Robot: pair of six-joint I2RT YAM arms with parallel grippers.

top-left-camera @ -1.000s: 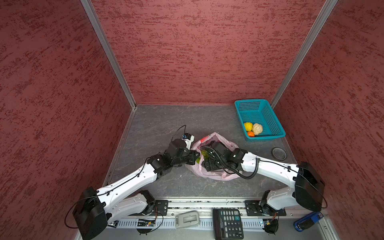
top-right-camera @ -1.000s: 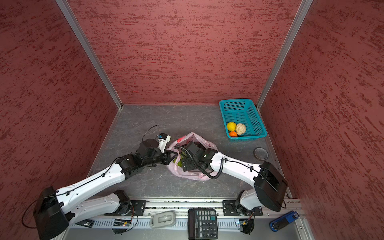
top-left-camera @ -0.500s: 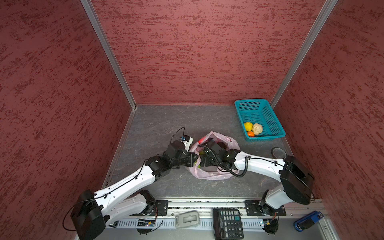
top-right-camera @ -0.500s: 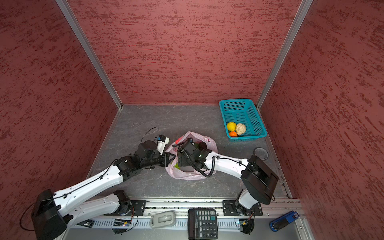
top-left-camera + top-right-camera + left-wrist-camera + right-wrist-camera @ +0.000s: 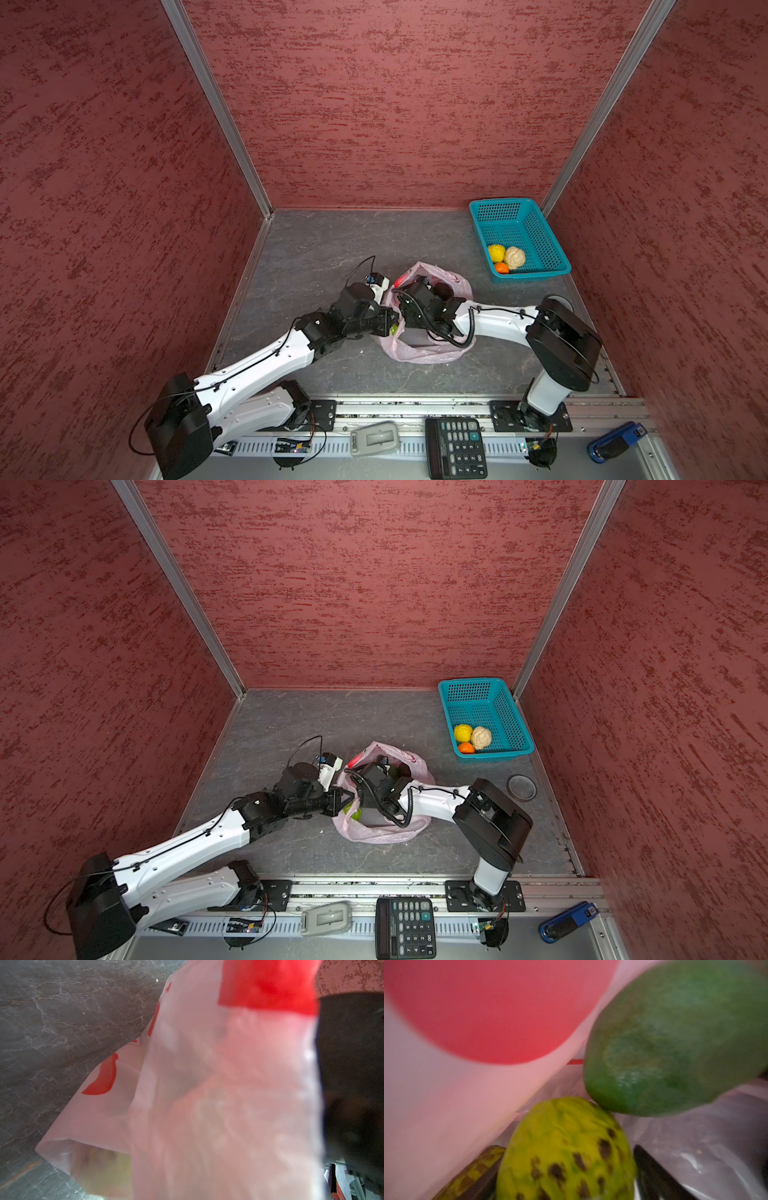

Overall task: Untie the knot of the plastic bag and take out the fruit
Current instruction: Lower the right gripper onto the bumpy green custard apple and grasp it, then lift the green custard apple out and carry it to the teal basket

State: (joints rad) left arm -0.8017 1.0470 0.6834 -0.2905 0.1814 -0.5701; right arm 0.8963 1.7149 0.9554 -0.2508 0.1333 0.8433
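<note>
Your plastic bag (image 5: 424, 353) lies on the grey table (image 5: 332, 249), about midway between its left and right edges and nearer the front edge than the back. Its mouth gapes upward in both top views. Your left gripper (image 5: 388, 322) meets the bag's left rim with its jaws together, pinching the pink film. In the left wrist view that film, with its red print, hangs blurred right across the lens. Your right gripper (image 5: 566, 1182) is down inside the bag, and in both top views its tips are hidden under its own wrist. In the right wrist view its two dark fingers (image 5: 654, 1169) stand apart on either side of a yellow fruit (image 5: 566, 1147) with dark brown spots. You cannot tell from here whether they press on it or only flank it. A dark green fruit (image 5: 675, 1043) touches that one, and the bag's pink wall rises close on the other side. A second spotted piece (image 5: 481, 1159) peeks out just beside the first. The teal basket (image 5: 511, 220) sits in the table's back right corner, well apart from the bag. It holds a yellow fruit (image 5: 496, 252), a cream bumpy fruit (image 5: 514, 257) and an orange fruit (image 5: 501, 268), bunched together at its front end.
</note>
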